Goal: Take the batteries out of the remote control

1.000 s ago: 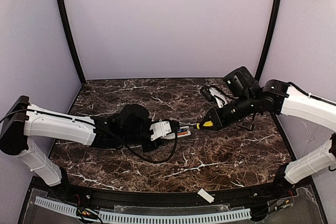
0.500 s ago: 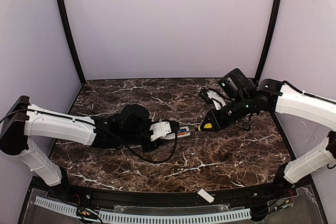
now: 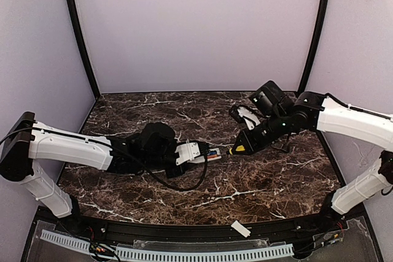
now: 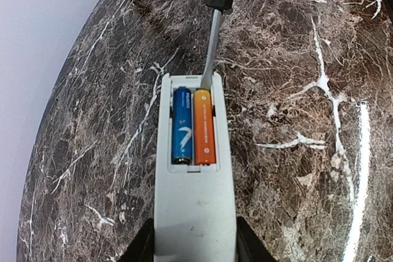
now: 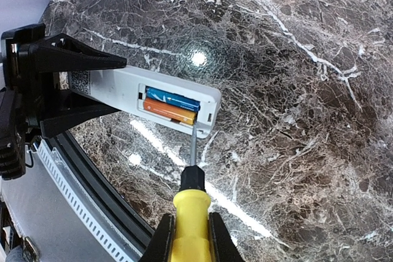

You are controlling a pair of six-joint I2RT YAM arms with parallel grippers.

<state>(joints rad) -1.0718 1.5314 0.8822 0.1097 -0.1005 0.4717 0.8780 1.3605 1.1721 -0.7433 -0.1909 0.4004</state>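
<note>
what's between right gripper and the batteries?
Only the screwdriver: right gripper holds its yellow handle, shaft tip at the orange battery in the remote. Clearest in right wrist view.

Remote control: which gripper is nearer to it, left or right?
Left. The left gripper clamps one end of the remote control; the right gripper is farther back, holding a screwdriver whose tip alone reaches it.

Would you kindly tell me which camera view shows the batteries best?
The left wrist view: the batteries lie large and centred, side by side in the open remote control. The right wrist view shows them smaller and oblique; the top external shows only a tiny coloured speck.
</note>
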